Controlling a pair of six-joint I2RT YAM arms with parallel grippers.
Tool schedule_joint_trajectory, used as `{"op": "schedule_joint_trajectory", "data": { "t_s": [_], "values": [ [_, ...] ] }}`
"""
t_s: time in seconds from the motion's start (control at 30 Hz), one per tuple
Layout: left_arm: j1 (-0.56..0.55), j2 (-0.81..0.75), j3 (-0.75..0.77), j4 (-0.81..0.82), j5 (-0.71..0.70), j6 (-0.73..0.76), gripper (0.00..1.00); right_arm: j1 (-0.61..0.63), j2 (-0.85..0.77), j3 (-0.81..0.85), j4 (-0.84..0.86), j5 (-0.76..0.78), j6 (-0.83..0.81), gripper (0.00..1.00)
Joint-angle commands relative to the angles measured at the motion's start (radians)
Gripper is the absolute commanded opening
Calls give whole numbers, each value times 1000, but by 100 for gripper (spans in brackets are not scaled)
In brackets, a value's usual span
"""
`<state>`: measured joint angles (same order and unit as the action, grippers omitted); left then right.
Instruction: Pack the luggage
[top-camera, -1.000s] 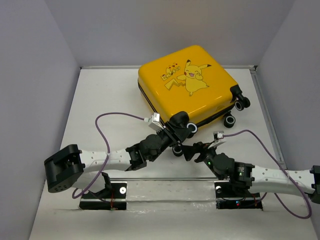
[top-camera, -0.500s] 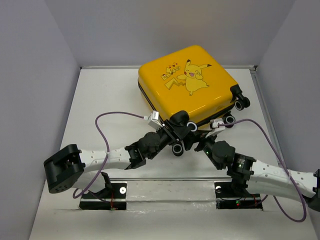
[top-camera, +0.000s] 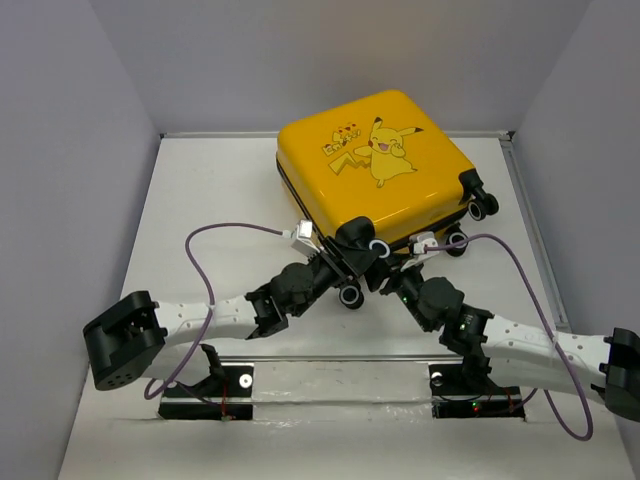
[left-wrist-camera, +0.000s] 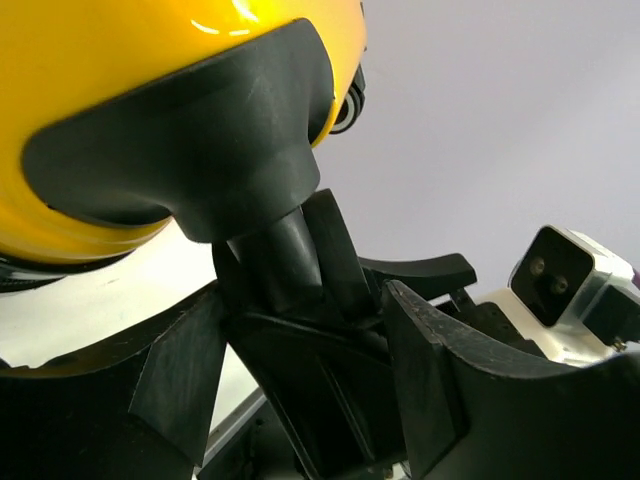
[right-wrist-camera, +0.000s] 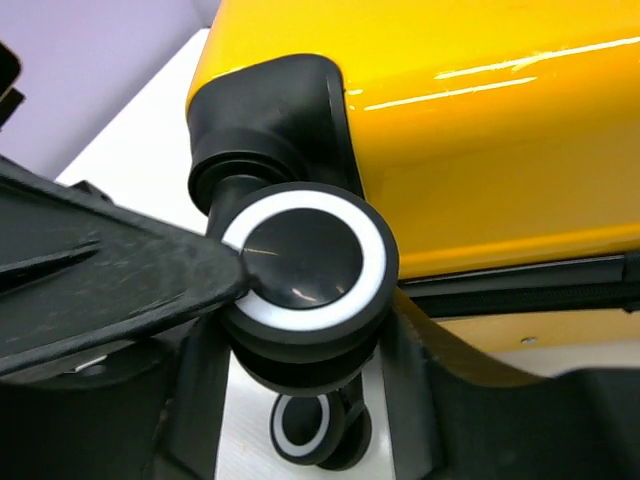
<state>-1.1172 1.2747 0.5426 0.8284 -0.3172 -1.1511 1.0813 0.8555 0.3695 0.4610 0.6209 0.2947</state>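
The luggage (top-camera: 375, 165) is a closed yellow suitcase with a Pikachu print, lying flat at the back of the table. Both arms meet at its near corner caster (top-camera: 378, 247). My left gripper (top-camera: 352, 262) comes in from the left. In the left wrist view its fingers (left-wrist-camera: 430, 380) press on either side of the caster's black fork (left-wrist-camera: 280, 260), under the shell (left-wrist-camera: 120, 60). My right gripper (top-camera: 392, 268) comes in from the right. Its jaws hug the white-ringed wheel (right-wrist-camera: 305, 260) on both sides. A left finger (right-wrist-camera: 120, 290) touches the wheel's face.
A second caster (top-camera: 350, 295) sits lower at the same corner, also seen below the held wheel (right-wrist-camera: 305, 428). Two more casters (top-camera: 485, 208) stick out at the suitcase's right side. Purple cables loop over both arms. Grey walls enclose the table; a rail (top-camera: 340, 357) runs along the near edge.
My right gripper has moved up and forward from close by to the corner caster and closed around its wheel. The left arm has crept slightly forward, staying on the caster.
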Motion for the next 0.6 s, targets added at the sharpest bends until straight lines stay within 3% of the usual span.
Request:
{"op": "schedule_joint_trajectory", "data": {
  "t_s": [0.0, 0.13, 0.4, 0.57],
  "values": [
    [-7, -78, -36, 107, 35, 39, 70, -12, 2, 26, 294, 46, -17, 30],
    [-3, -153, -56, -27, -9, 89, 67, -12, -7, -15, 297, 53, 26, 15],
    [-3, -475, -197, -380, -233, 232, 60, -12, -53, -44, 239, 30, 38, 10],
    [-3, -466, -267, -344, -247, 376, 46, -12, -55, -32, 219, 14, 27, 10]
  ]
}}
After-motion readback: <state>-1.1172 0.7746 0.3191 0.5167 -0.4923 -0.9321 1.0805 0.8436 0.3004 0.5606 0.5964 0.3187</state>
